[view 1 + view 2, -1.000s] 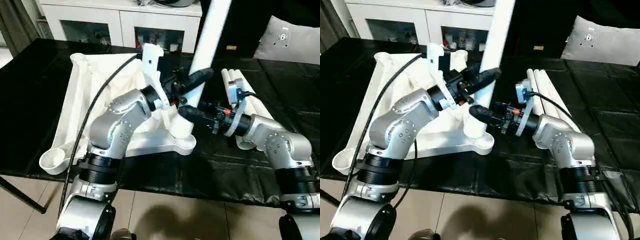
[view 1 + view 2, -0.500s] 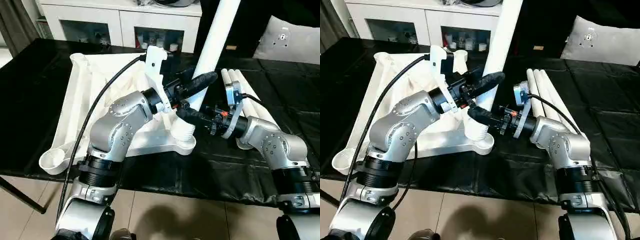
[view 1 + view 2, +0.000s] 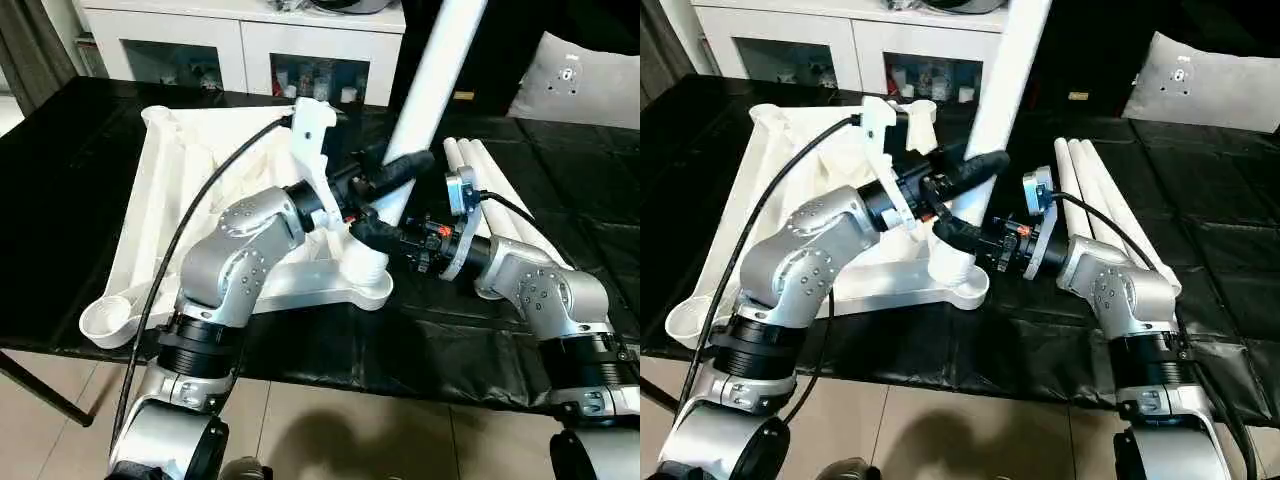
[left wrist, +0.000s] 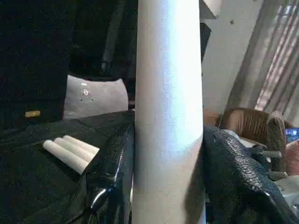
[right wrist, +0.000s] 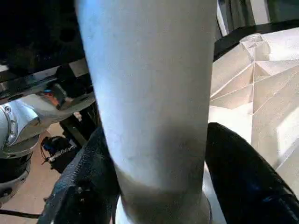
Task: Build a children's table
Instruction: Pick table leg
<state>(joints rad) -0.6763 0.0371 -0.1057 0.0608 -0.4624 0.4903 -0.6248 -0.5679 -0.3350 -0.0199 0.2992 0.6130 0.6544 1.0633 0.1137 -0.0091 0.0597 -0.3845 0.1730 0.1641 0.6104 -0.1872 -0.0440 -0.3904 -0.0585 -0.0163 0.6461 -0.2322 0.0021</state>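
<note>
The white tabletop (image 3: pixel 170 190) lies underside up on the black table. One white leg (image 3: pixel 435 80) rises from its near right corner socket (image 3: pixel 368 272), leaning slightly right. My left gripper (image 3: pixel 403 178) is shut on the leg partway up, with a finger (image 4: pixel 112 172) pressed against each side of the tube (image 4: pixel 168 116). My right gripper (image 3: pixel 366 232) is closing on the same leg (image 5: pixel 149 93) just above the socket, its fingers (image 5: pixel 84 186) hugging both sides. Three spare legs (image 3: pixel 1090 180) lie side by side to the right.
The near left corner socket (image 3: pixel 105 320) is empty. A white cabinet with glass doors (image 3: pixel 240 40) stands behind the table. A grey cushion (image 3: pixel 590 80) lies at the back right. The table's front edge runs just below my forearms.
My right gripper has stayed at the leg's base and is closing its fingers on it. The left gripper kept its hold, and the leg's top leaned slightly right.
</note>
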